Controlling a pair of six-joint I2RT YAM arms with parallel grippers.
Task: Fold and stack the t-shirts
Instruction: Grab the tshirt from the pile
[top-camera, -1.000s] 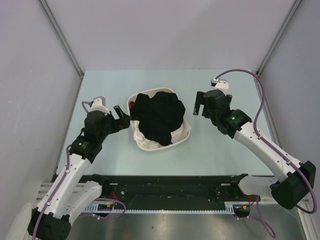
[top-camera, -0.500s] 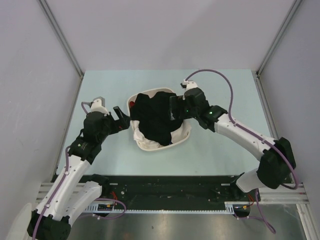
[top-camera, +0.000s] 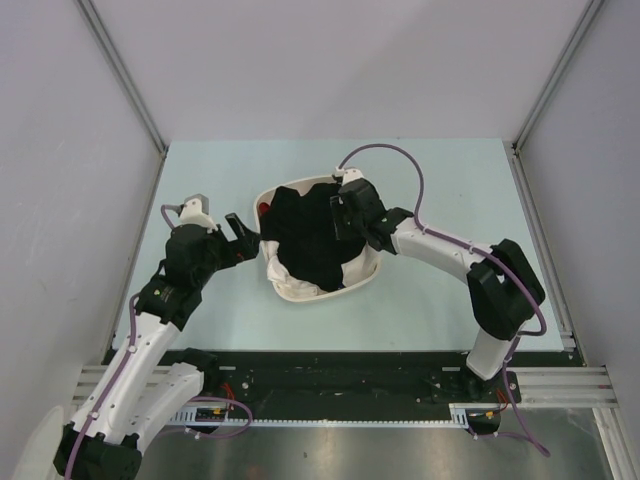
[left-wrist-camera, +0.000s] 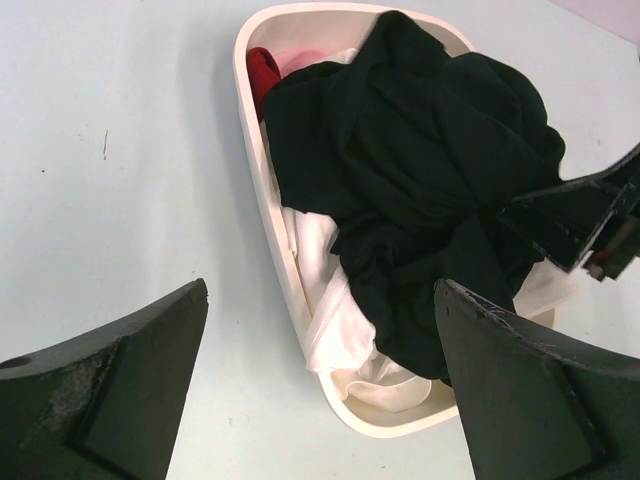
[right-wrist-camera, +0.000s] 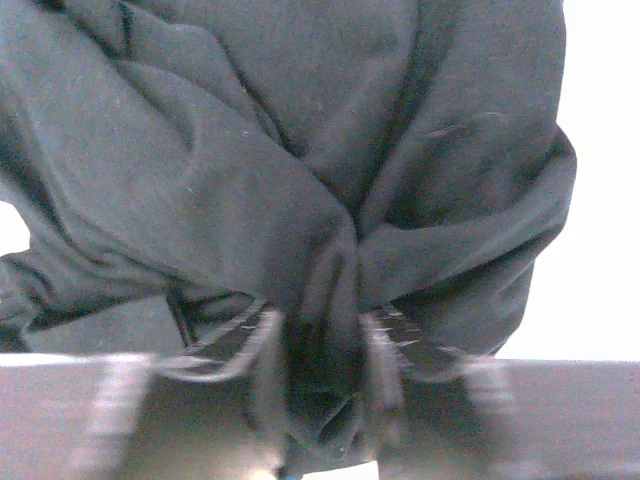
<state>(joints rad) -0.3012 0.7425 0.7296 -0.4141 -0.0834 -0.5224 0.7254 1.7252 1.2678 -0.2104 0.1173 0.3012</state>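
A large black t-shirt (top-camera: 310, 240) lies heaped on top of the white oval basket (top-camera: 300, 292). My right gripper (top-camera: 340, 215) is down on the heap's right side. In the right wrist view its blurred jaws (right-wrist-camera: 320, 340) are pinched on a raised fold of the black t-shirt (right-wrist-camera: 300, 150). My left gripper (top-camera: 241, 233) hovers open just left of the basket, holding nothing. The left wrist view shows the open left gripper (left-wrist-camera: 320, 290), a red t-shirt (left-wrist-camera: 262, 72) at the basket's far end and a white t-shirt (left-wrist-camera: 340, 330) under the black t-shirt (left-wrist-camera: 420, 170).
The basket's rim (left-wrist-camera: 270, 200) stands on a pale blue table (top-camera: 210, 170). Grey walls and metal frame posts (top-camera: 120, 70) close in the table on three sides. The right arm's purple cable (top-camera: 400, 160) loops above the basket.
My right arm swung left from the open table onto the basket, and its jaws closed on a fold of the black t-shirt. The left arm stayed still and open.
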